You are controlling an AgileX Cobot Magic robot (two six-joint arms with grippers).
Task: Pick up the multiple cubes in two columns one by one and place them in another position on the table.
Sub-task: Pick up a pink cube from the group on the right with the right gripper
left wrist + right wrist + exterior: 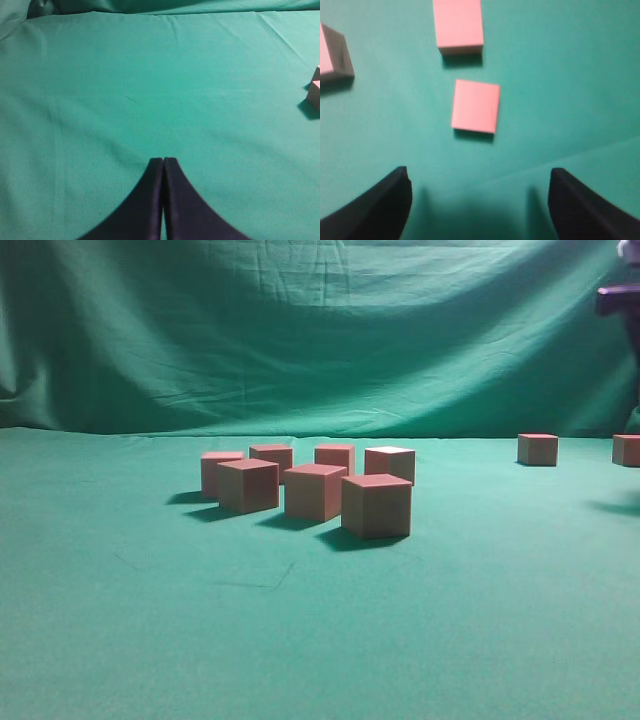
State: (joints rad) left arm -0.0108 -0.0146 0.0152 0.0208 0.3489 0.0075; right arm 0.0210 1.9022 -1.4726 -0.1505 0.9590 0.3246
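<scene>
- Pink-topped cubes (314,490): seven clustered mid worktop (150,630), two set apart at far right (538,448).
- Right tool (477,200) spread wide, empty, above a single cube (475,106).
- Left tool (163,162) closed tight, empty, over bare green cloth.

Cubes (376,506) — nine: seven clustered, two far right.
</scene>
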